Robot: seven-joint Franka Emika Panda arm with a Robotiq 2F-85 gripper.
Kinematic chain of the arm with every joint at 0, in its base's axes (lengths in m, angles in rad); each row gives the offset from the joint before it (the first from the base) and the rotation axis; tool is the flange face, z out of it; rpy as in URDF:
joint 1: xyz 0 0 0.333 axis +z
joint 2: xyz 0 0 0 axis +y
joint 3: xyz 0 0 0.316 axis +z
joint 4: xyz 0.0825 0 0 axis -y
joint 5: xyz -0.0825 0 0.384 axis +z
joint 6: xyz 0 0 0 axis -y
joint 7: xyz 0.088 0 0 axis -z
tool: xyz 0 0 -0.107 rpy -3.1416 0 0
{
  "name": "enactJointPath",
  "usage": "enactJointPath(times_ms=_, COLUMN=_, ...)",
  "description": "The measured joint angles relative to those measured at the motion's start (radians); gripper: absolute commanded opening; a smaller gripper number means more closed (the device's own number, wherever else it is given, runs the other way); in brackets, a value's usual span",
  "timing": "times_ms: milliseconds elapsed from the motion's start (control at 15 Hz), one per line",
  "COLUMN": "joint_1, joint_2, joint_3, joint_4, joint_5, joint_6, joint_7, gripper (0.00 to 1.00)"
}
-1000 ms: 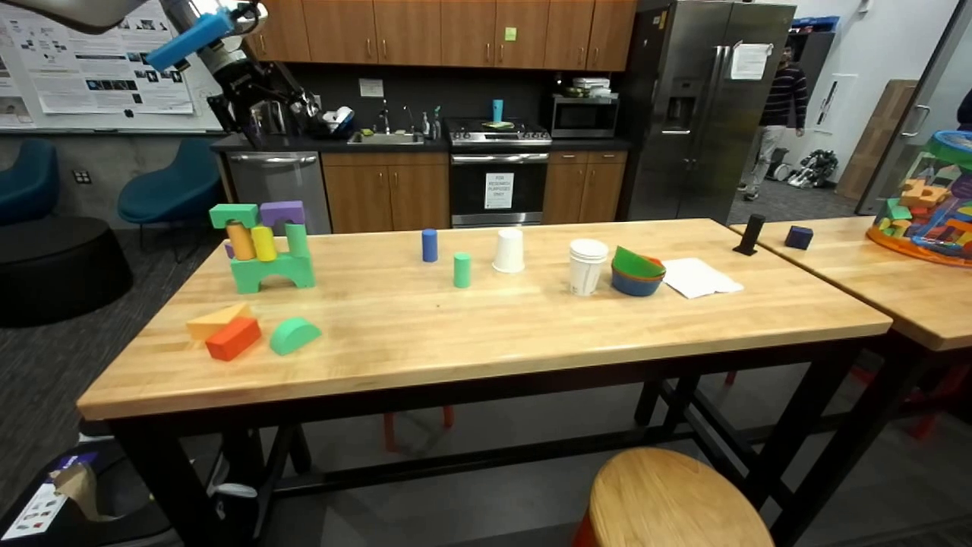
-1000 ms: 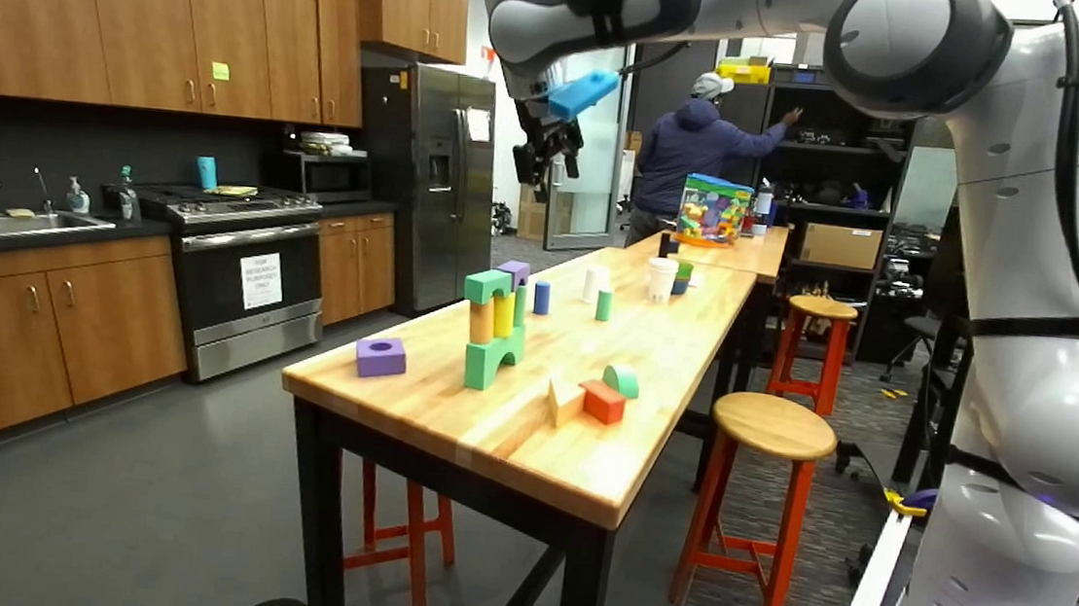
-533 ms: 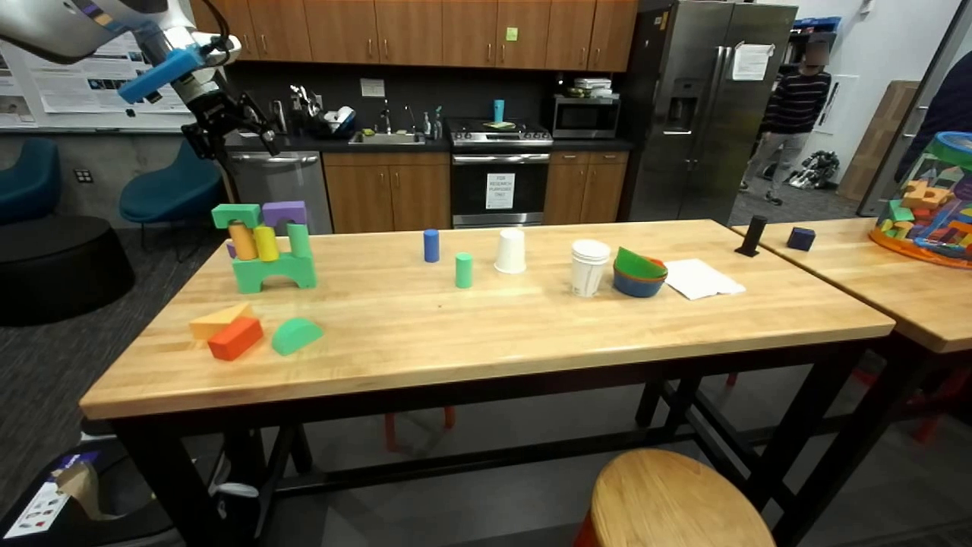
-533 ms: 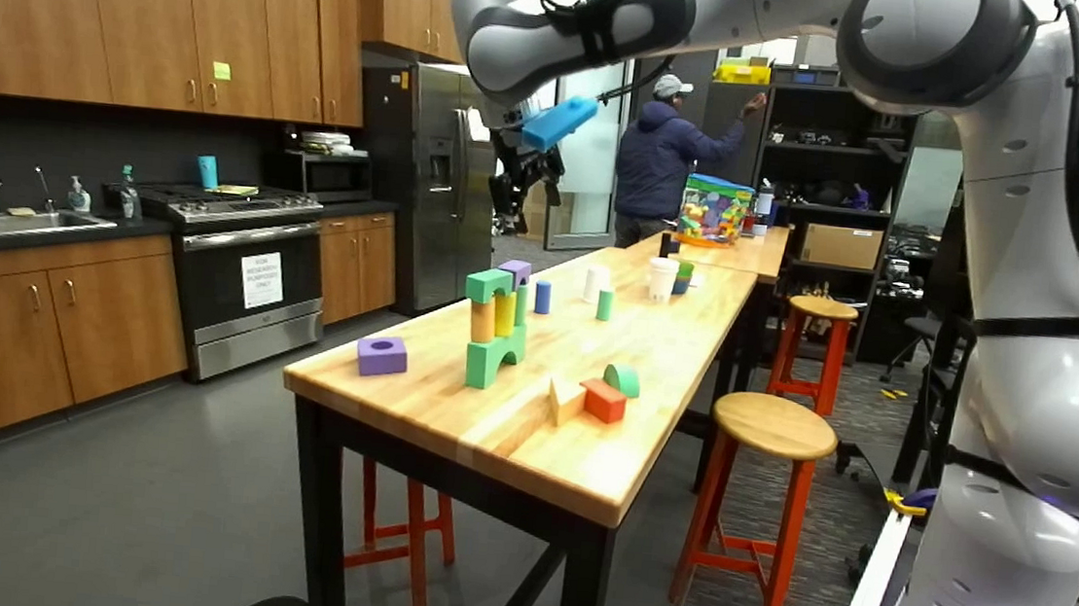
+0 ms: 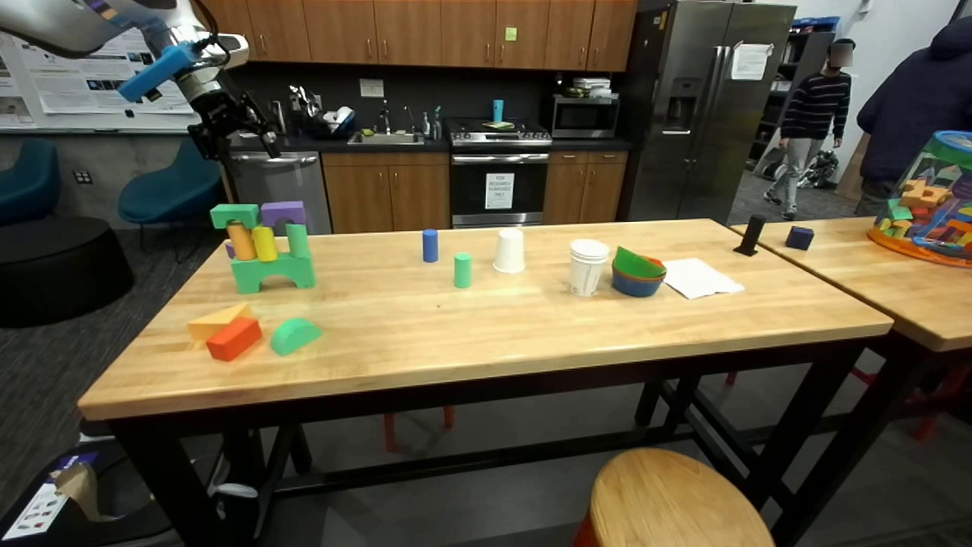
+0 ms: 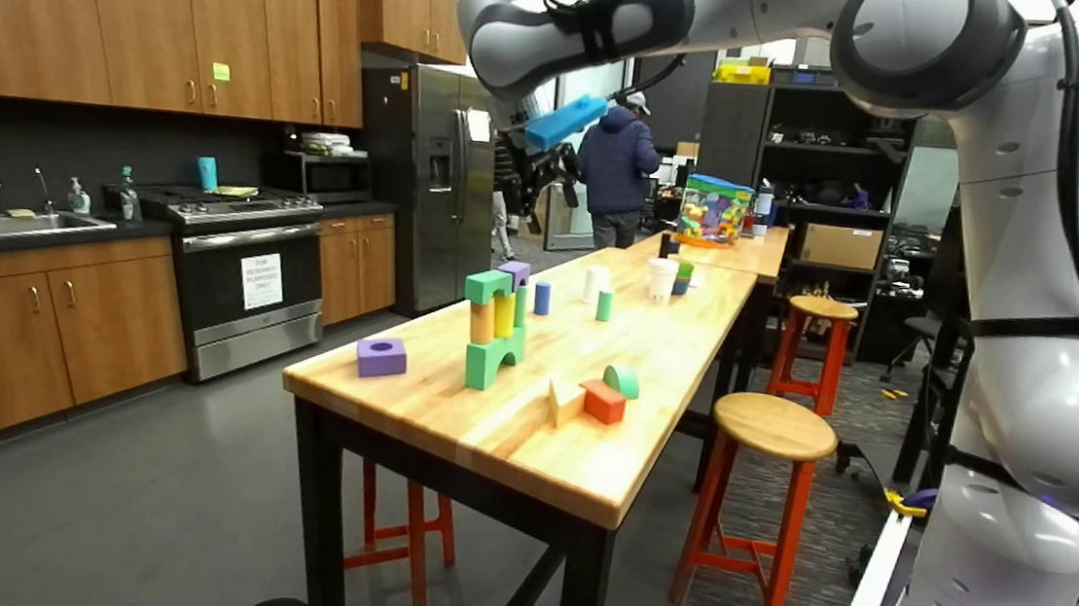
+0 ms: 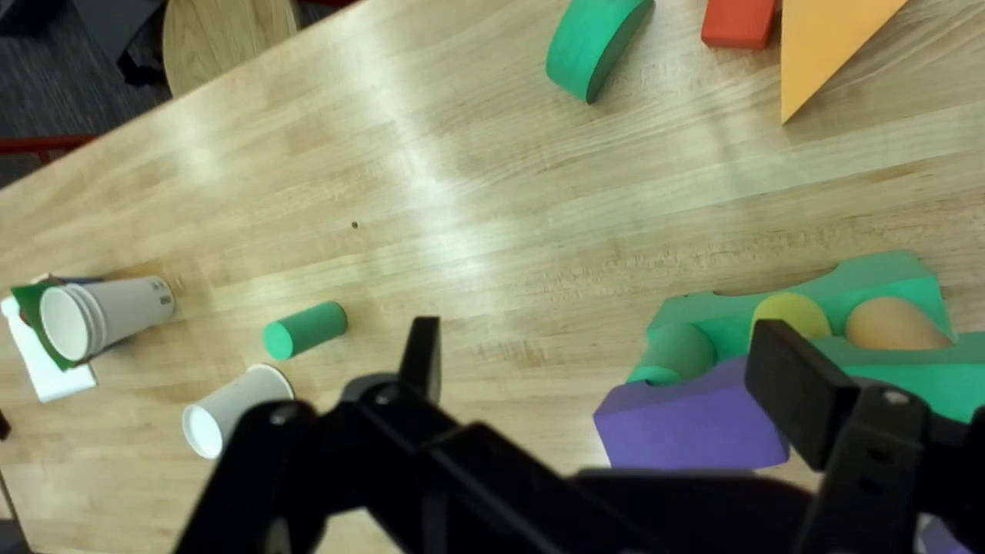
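Top of the wrist view: red block (image 7: 739, 23), orange triangular block (image 7: 831, 46), both sliced off, and the blurred pincer (image 7: 604, 369) covers part of the block tower (image 7: 793, 312)! In an exterior view that tower nearly swallows the holed purple block (image 5: 228, 249), the right edge crops the toy tub (image 5: 930, 205), and the refrigerator notice (image 5: 750, 61) is illegible!

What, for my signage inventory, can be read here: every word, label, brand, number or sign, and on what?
"FOR RESEARCH PURPOSES ONLY": white sheet on the oven door.
Too small or blurred:
wall posters;
paper on the fridge;
card above the sink;
mark on the white cup stack;
printed label, lower left in an exterior view.
No brand or number is legible.
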Motion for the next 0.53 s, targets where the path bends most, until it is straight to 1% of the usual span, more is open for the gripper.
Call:
enactJointPath(times_ms=267, joint_1=-0.035, joint_2=-0.018, joint_3=-0.009, joint_4=0.002, joint_5=0.009, joint_6=-0.033, joint_7=0.086, gripper=1.00)
enactJointPath(times_ms=533, joint_1=-0.069, joint_2=-0.073, joint_3=-0.015, joint_4=-0.036, joint_5=0.009, joint_6=-0.055, joint_7=0.093, gripper=1.00)
